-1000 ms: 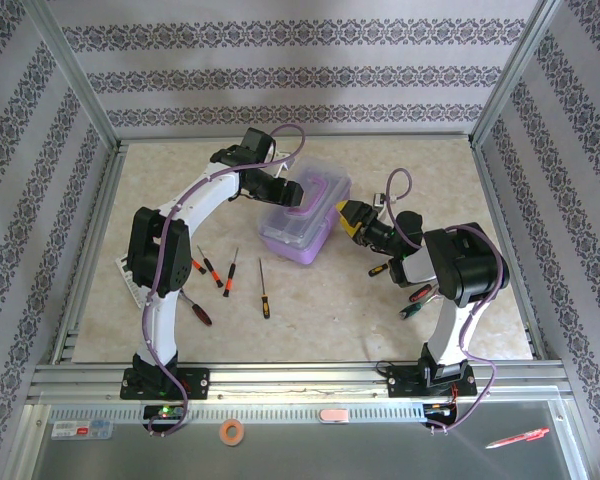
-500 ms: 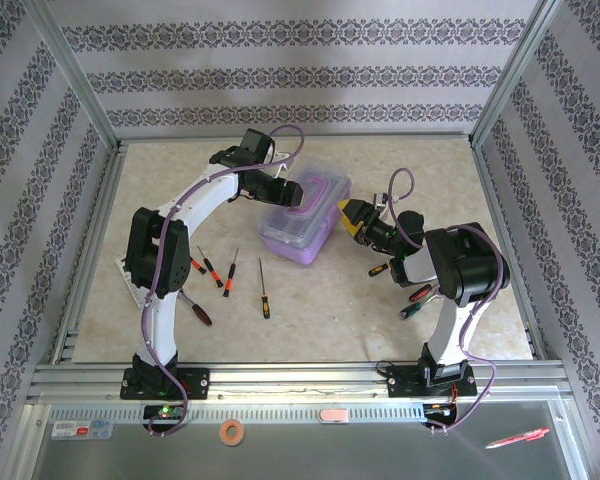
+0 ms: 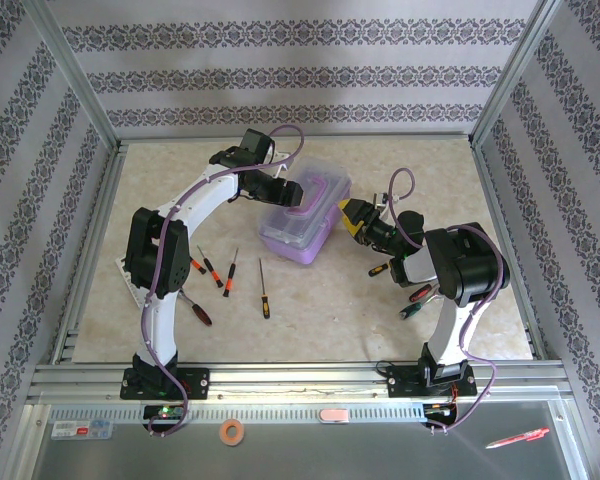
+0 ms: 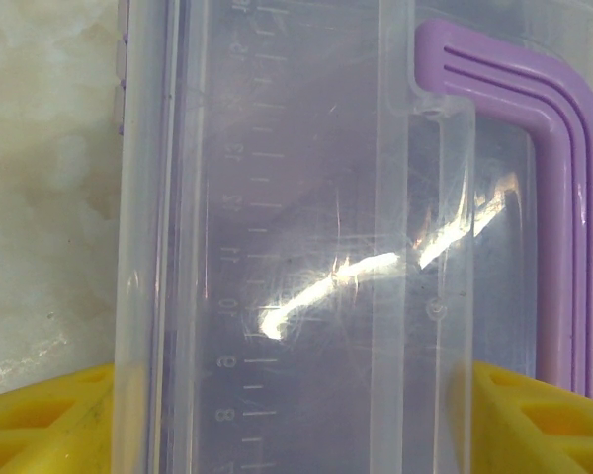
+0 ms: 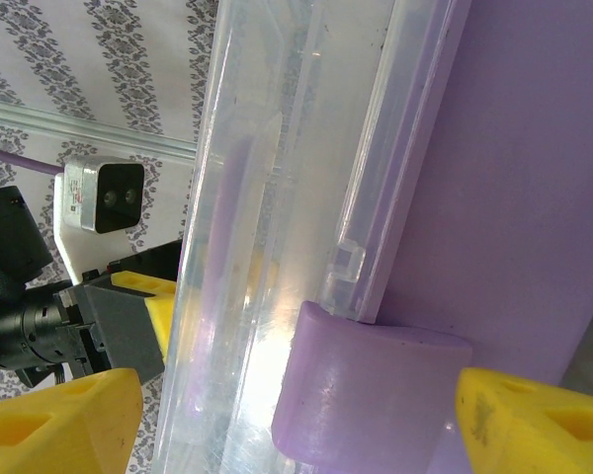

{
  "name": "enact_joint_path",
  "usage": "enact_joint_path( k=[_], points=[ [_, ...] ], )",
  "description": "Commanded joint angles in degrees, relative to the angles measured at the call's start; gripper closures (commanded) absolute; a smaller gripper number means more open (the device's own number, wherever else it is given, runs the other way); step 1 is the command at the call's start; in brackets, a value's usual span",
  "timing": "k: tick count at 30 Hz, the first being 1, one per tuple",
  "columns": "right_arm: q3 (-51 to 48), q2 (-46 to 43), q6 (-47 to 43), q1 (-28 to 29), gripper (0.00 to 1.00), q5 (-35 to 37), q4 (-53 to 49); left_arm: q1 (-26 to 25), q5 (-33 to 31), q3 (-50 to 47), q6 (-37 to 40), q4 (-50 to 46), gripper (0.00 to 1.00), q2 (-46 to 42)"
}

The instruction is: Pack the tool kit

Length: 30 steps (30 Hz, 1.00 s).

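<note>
The case (image 3: 298, 240) is set at the tabletop's (image 3: 320, 305) back middle. Its clear lid (image 4: 306, 247) is clamped by the left gripper (image 3: 288, 190); the latch (image 5: 371, 385) at its right end is straddled by the right gripper's (image 3: 348, 213) spread jaws. Loose screwdrivers (image 3: 265, 290) are scattered toward the near edge.

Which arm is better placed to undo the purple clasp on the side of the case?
Right. The right gripper is open with the purple clasp between its fingers; the left gripper straddles the clear lid on top.
</note>
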Motion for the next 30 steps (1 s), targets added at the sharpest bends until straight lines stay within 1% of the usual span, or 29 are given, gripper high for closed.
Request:
enact_joint_path(
  k=[1,18,30],
  points=[
    [-0.7,0.5,-0.6,-0.3,0.18,0.4,2.9,0.2,-1.4,-3.8,-2.4,-2.4,0.38,3.8],
    [-1.2,0.8,-0.4,-0.1,0.18,0.0,2.9,0.1,-3.2,-5.0,-3.2,-1.8,0.39,3.3],
    [2.0,3.4,0.6,3.6,0.16,0.1,2.9,0.2,-2.3,-5.0,-2.2,-2.0,0.38,3.6]
  ],
)
